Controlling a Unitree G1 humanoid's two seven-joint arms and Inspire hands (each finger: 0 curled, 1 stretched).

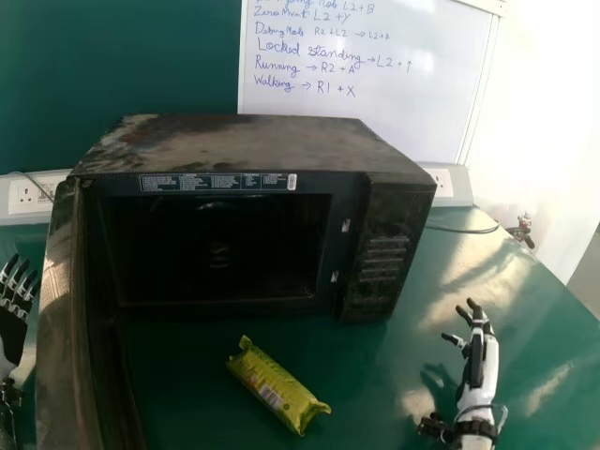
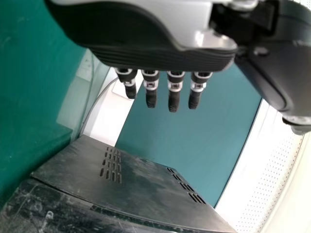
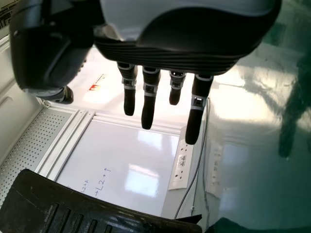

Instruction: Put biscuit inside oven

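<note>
oven (image 1: 234, 141) mouth open, way in over biscuit pack (image 1: 278, 386), open door (image 1: 61, 281) stands btwn L hand (image 1: 11, 328) & mouth, gap btwn pack & R hand (image 1: 478, 361), btn panel (image 1: 384, 248) blocks R side

Yellow-green biscuit packet (image 1: 278, 388) on table (image 1: 375, 403), before open oven (image 1: 253, 141).

Bright room, pale wall (image 1: 539, 103) nearly blown out at head view's right, glare patches on table (image 1: 530, 342) and whiteboard (image 3: 116, 160), soft shadow beside right hand (image 1: 478, 361), oven (image 1: 253, 141) interior dark.
</note>
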